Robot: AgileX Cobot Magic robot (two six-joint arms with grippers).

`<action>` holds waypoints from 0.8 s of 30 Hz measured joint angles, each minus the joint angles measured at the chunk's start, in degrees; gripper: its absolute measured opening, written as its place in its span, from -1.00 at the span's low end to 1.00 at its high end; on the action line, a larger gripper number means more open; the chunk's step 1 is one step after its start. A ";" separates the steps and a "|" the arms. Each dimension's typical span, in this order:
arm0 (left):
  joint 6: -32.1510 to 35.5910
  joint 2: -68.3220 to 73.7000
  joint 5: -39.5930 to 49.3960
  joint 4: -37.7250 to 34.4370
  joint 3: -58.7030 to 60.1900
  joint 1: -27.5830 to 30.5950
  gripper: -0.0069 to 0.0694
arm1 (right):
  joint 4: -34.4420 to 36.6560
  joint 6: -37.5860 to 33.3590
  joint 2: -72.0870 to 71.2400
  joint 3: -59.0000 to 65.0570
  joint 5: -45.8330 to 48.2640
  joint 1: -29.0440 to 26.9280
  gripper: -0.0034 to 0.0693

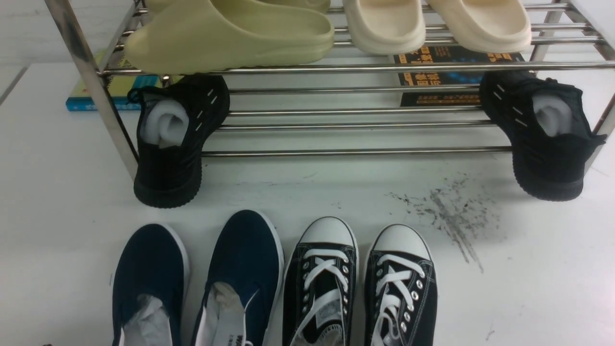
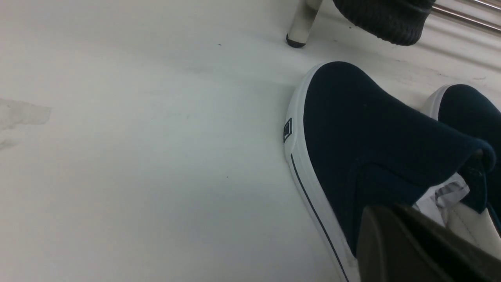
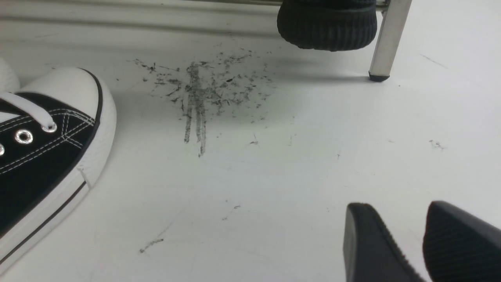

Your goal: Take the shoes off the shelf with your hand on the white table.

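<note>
Left fingers [image 2: 373, 243] together near slip-on [image 2: 352, 117]; right fingers [image 3: 366, 235] parted.

The front view was brightly lit, with a pale, pinkish glare washing out the white table [image 1: 528, 288] at the lower right of the frame, and the navy slip-ons [image 1: 151, 269] looked slightly soft. Faint, soft-edged shadows of the shelf bars [image 3: 235, 6] crossed the upper part of the right wrist view. In both wrist views, the dark gripper fingers [image 3: 372, 243] at the lower right were blurred, out of focus.
</note>
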 joint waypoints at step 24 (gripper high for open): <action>-0.01 0.00 0.00 0.02 0.02 0.00 -0.68 | 0.00 0.00 0.00 0.00 0.00 0.00 -0.25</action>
